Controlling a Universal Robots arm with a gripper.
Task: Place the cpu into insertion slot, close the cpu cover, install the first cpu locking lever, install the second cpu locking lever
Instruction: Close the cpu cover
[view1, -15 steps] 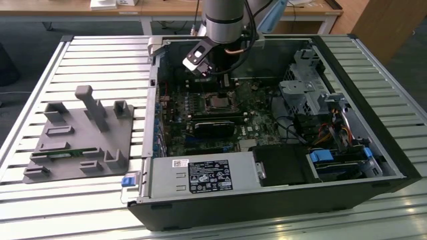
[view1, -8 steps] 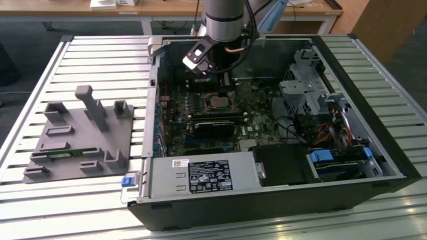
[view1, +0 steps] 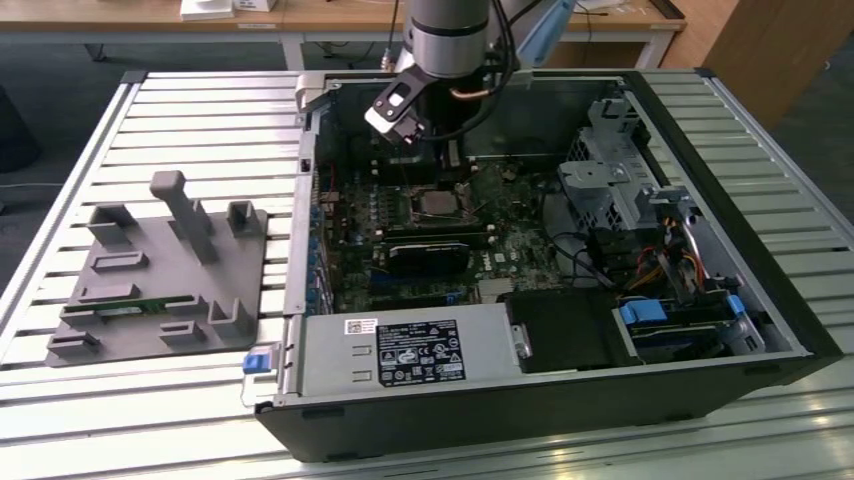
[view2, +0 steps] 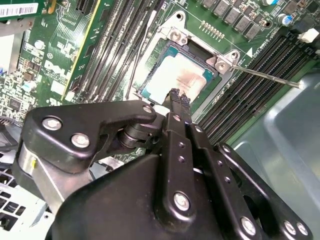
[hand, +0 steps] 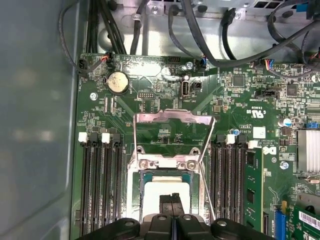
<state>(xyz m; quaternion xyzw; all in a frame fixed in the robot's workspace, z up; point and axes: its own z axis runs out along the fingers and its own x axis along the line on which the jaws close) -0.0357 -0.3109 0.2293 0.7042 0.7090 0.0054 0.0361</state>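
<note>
The cpu (hand: 155, 192), with its pale silvery top, lies flat in the insertion slot (hand: 133, 186) on the green motherboard; it is also seen in the second wrist view as cpu (view2: 172, 77). My gripper (hand: 172, 199) is shut, its black fingertips pressed together just over the chip's edge, with nothing between them. The same gripper (view2: 175, 95) hovers at the chip's near side. The cpu cover (hand: 172, 118) stands flipped open beyond the slot, green board showing through its cut-out. A thin locking lever (hand: 203, 172) stands free beside the slot. In the exterior view the slot (view1: 437, 205) sits below the arm.
The open computer case (view1: 747, 310) walls in the board. A long black card (view1: 427, 250), the labelled power supply (view1: 407, 352), a drive cage (view1: 607, 185) and cables (hand: 200, 30) surround the slot. Memory slots (hand: 102, 185) flank it. A grey fixture (view1: 147, 270) lies at the exterior view's left.
</note>
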